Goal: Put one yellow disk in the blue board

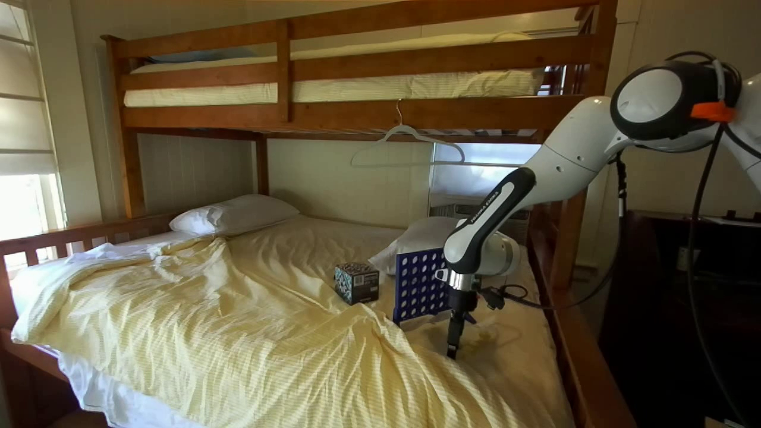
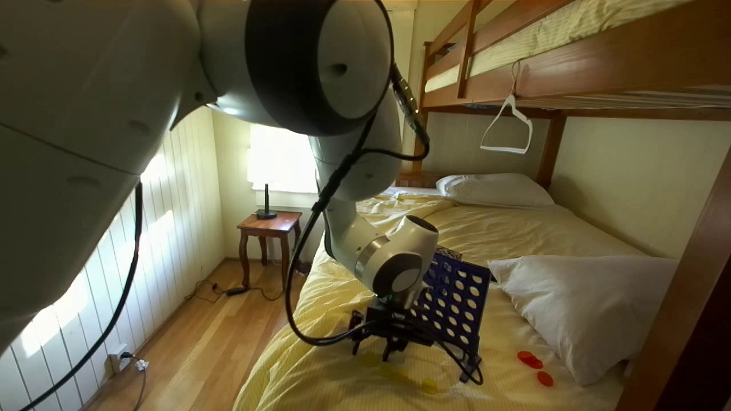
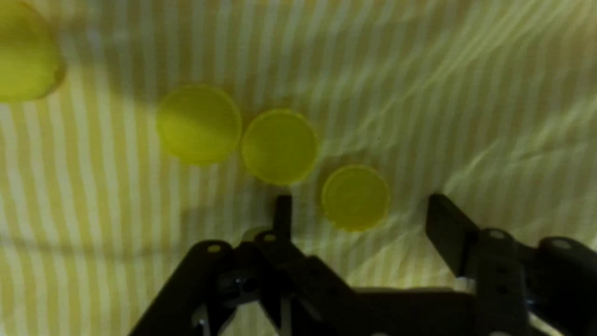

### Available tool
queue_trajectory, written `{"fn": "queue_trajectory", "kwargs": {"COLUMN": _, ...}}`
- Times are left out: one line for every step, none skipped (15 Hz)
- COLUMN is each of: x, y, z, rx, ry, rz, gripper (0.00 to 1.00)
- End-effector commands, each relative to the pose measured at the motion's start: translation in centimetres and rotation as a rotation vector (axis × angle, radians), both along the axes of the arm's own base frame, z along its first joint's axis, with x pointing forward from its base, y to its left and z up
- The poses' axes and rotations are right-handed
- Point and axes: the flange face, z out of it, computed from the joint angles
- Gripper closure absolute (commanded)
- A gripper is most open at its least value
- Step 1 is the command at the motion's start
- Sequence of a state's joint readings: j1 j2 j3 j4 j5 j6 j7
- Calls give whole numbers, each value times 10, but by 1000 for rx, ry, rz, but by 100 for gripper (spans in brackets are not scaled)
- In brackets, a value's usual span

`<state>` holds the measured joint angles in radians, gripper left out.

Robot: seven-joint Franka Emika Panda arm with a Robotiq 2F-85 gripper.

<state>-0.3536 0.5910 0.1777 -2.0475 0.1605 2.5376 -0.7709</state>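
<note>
Hand (image 3: 359, 199) gapes near four yellow disks (image 3: 280, 147) and one blue board (image 1: 421, 285).

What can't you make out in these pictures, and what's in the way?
Upright dark-blue plastic board: partly hidden behind the white robot arm in both exterior views.
Small patterned cube-shaped box: mostly hidden by board and arm in an exterior view.
Flat round yellow disk: cut off by the wrist view's left edge.
Black pincer: lower parts cut off by that view's bottom edge.

In an exterior view, small lettering (image 1: 485, 207) along the robot arm (image 1: 574, 151) appears to read "FRANKA EMIKA".
</note>
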Motion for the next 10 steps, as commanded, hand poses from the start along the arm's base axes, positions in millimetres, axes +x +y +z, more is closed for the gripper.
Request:
{"fn": "queue_trajectory", "kwargs": {"x": 4, "y": -2, "z": 2, "rx": 11, "ry": 8, "rz": 16, "gripper": 48}}
{"fn": "queue_trajectory", "kwargs": {"x": 4, "y": -2, "z": 3, "rx": 11, "ry": 7, "rz": 16, "gripper": 53}}
{"fn": "queue_trajectory", "kwargs": {"x": 5, "y": -2, "z": 3, "rx": 9, "ry": 5, "rz": 15, "gripper": 57}}
{"fn": "queue_trajectory", "kwargs": {"x": 5, "y": -2, "z": 4, "rx": 8, "ry": 5, "rz": 15, "gripper": 61}}
{"fn": "queue_trajectory", "kwargs": {"x": 5, "y": -2, "z": 4, "rx": 7, "ry": 5, "rz": 15, "gripper": 64}}
{"fn": "queue_trajectory", "kwargs": {"x": 6, "y": -2, "z": 4, "rx": 6, "ry": 5, "rz": 14, "gripper": 74}}
{"fn": "queue_trajectory", "kwargs": {"x": 6, "y": -2, "z": 4, "rx": 4, "ry": 6, "rz": 13, "gripper": 85}}
{"fn": "queue_trajectory", "kwargs": {"x": 6, "y": -3, "z": 5, "rx": 3, "ry": 5, "rz": 10, "gripper": 83}}
{"fn": "queue_trajectory", "kwargs": {"x": 6, "y": -3, "z": 5, "rx": 1, "ry": 3, "rz": 7, "gripper": 84}}
{"fn": "queue_trajectory", "kwargs": {"x": 6, "y": -4, "z": 6, "rx": 0, "ry": -1, "rz": -3, "gripper": 89}}
